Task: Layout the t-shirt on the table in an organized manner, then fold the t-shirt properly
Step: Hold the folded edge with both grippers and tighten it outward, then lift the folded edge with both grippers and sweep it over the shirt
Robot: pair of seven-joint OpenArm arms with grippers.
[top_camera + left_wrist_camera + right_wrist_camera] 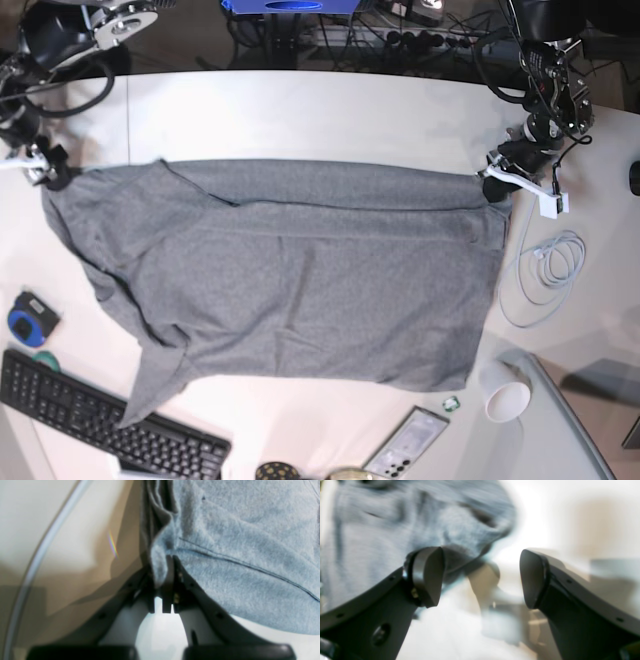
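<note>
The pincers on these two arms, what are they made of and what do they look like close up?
Both look like black plastic. The right pincer has two curved black fingers with small screw holes, ending in smooth, rounded dark pads. The left pincer has slim black fingers with dark inner faces. From above, the arms are black with looping dark cables.

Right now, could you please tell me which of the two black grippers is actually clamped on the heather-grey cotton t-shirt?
The left gripper: its jaws pinch a fold of the heather-grey cotton t-shirt. The right gripper stands wide open, holding nothing.
</note>
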